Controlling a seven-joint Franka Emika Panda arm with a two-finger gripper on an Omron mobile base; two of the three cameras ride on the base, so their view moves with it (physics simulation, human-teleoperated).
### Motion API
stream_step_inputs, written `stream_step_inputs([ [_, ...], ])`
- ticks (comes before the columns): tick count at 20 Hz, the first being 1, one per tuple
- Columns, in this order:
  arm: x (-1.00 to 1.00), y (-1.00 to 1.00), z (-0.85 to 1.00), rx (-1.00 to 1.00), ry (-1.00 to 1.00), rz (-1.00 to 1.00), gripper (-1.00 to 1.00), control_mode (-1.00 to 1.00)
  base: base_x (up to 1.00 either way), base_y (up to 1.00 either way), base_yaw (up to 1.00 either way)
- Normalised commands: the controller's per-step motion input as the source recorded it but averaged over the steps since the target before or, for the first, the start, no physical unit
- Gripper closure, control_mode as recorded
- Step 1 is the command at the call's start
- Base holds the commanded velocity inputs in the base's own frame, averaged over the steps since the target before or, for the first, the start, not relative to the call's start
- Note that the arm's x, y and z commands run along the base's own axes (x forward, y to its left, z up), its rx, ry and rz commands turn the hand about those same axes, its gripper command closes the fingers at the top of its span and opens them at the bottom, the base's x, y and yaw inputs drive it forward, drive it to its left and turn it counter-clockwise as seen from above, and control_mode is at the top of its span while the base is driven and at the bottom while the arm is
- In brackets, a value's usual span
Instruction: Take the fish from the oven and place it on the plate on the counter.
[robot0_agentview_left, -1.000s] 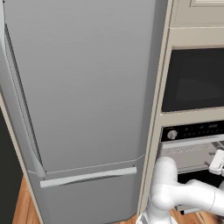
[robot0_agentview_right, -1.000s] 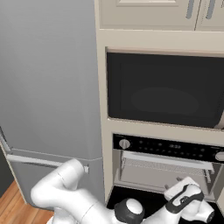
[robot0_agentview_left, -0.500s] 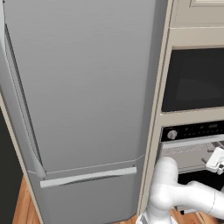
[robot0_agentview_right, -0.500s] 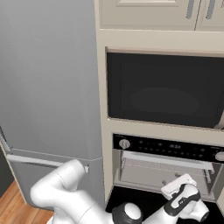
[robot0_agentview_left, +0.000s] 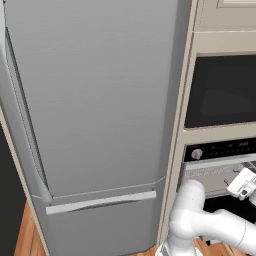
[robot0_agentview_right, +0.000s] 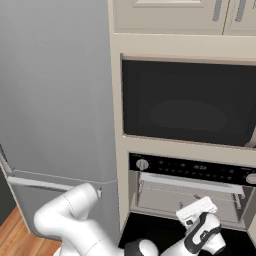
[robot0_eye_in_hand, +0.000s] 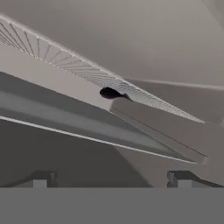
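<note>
Oven: the built-in oven (robot0_agentview_right: 192, 192) with a black control strip and round silver knob (robot0_agentview_right: 142, 164) stands open below a plain black-glass appliance (robot0_agentview_right: 187, 102); its door (robot0_agentview_right: 160, 232) hangs down as a dark panel in front of the pale grey cavity.
Wire rack: a thin silver wire rack (robot0_agentview_right: 187, 189) spans the upper part of the cavity; in the hand view it runs as a slanted ribbed strip (robot0_eye_in_hand: 87, 72) across the frame.
Fish: a small dark shape (robot0_eye_in_hand: 111, 93) sits at the edge of the rack in the hand view, most of it hidden by a grey ledge; it looks like part of the small grey fish, though I cannot tell its outline for sure.
Gripper: the white two-finger gripper (robot0_agentview_right: 197, 211) on the white arm hangs at the mouth of the oven cavity, just under the rack level, right of centre; it also shows at the right edge of the left base view (robot0_agentview_left: 243, 183).
Gripper state: the two dark fingertips (robot0_eye_in_hand: 41, 178) stand wide apart at the bottom of the hand view, with nothing between them.
Refrigerator: a tall grey refrigerator (robot0_agentview_left: 95, 125) with a pale bar handle (robot0_agentview_left: 100, 202) on its lower drawer stands just left of the oven column.
Cabinets: cream cabinet doors (robot0_agentview_right: 170, 15) sit above the black-glass appliance.
Floor: a strip of orange wood floor (robot0_agentview_left: 25, 240) shows at the refrigerator's foot.
</note>
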Motion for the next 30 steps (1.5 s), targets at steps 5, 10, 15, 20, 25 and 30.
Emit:
stream_step_inputs([
  [5, 0.0, -0.06, -0.01, 0.07, -0.29, 0.0, -1.0, -1.0, 0.0, 0.0, 0.0],
  [10, 0.22, -0.04, -0.13, 0.01, -0.03, 0.0, -1.0, -1.0, 0.0, 0.0, 0.0],
  [15, 0.06, -0.07, -0.62, 0.0, 0.0, 0.0, -1.0, -1.0, 0.0, 0.0, 0.0],
  [20, 0.01, -0.14, -0.68, 0.0, 0.0, 0.0, -1.0, -1.0, 0.0, 0.0, 0.0],
  [25, 0.14, -0.03, -0.53, 0.0, -0.01, -0.03, -1.0, -1.0, 0.0, 0.0, 0.0],
  [30, 0.11, -0.02, -0.47, 0.0, -0.02, -0.06, -1.0, -1.0, 0.0, 0.0, 0.0],
])
